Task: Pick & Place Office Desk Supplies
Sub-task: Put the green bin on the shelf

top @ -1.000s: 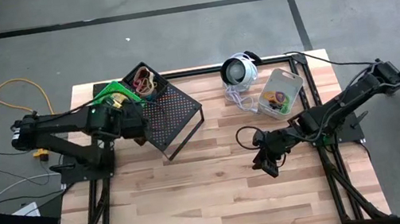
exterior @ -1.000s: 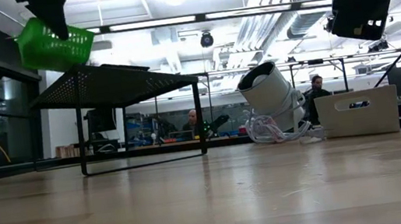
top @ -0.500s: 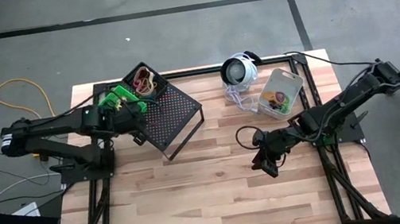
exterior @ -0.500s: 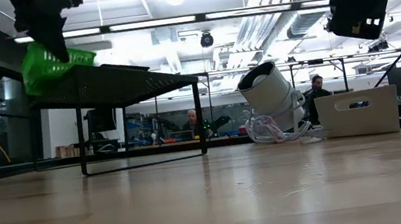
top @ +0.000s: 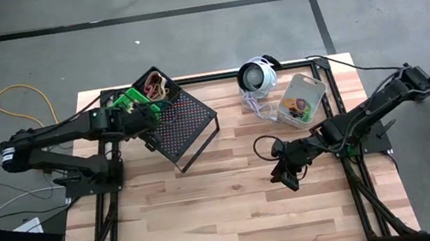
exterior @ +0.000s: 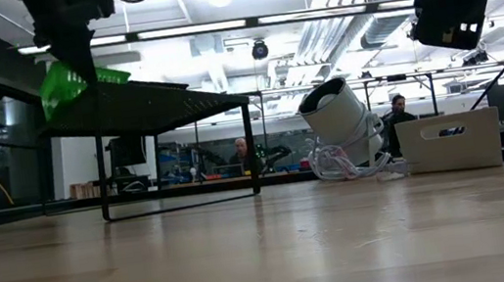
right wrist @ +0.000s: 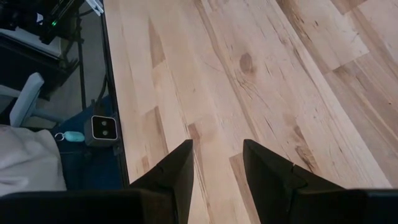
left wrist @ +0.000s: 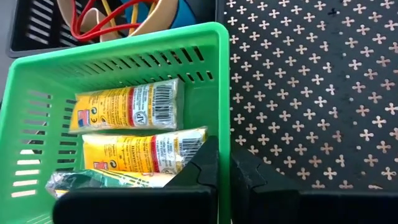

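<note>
My left gripper (left wrist: 224, 155) is shut on a green slotted bin (left wrist: 112, 124) that holds yellow rectangular packets (left wrist: 127, 107). In the high view the green bin (top: 128, 106) is at the left end of the black mesh rack (top: 189, 123), beside a black bin (top: 156, 85) of coloured elastic loops that stands on the rack. In the low view the green bin (exterior: 76, 82) is tilted at the level of the rack's top. My right gripper (top: 286, 174) hangs open over bare table, with nothing between its fingers. My left gripper holds the green bin by the top of one side wall (left wrist: 224, 118), with one finger inside the bin and one outside. The fingers come slanting down from above. The bin is tilted; whether its bottom touches the rack top I cannot tell.
A round white-and-black device (top: 257, 75) with a cord lies at the table's far middle. A clear bin (top: 303, 100) with small items stands to its right. Bare wood lies open across the table's near half (top: 213, 216). People sit in the room beyond the table (exterior: 397, 106).
My left gripper has carried the green bin down and a little toward the table's right, from above the rack's left end to the level of the rack's top, beside the black bin. The bin has stayed tilted.
</note>
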`<action>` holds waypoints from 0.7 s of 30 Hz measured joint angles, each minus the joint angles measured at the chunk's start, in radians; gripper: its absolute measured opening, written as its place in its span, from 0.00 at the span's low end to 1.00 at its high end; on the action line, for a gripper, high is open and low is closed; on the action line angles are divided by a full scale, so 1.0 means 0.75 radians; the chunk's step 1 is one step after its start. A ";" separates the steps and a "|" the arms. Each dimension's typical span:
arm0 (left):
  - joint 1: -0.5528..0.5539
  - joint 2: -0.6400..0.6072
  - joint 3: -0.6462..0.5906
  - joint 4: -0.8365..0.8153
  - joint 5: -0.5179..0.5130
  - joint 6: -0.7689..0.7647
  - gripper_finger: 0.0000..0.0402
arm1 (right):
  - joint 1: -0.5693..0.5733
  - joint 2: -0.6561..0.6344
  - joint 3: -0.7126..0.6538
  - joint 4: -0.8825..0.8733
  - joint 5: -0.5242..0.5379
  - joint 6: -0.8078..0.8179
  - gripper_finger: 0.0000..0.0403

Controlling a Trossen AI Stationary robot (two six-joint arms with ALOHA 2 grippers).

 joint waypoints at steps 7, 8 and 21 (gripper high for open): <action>0.000 0.015 0.000 -0.001 0.006 -0.002 0.00 | 0.000 0.000 0.000 0.004 0.000 0.000 0.32; -0.004 0.015 0.000 -0.001 0.007 -0.006 0.00 | 0.000 0.000 0.000 0.004 0.000 0.000 0.32; -0.018 0.015 0.000 -0.040 -0.002 -0.029 0.01 | 0.000 0.000 0.000 0.004 0.000 0.000 0.32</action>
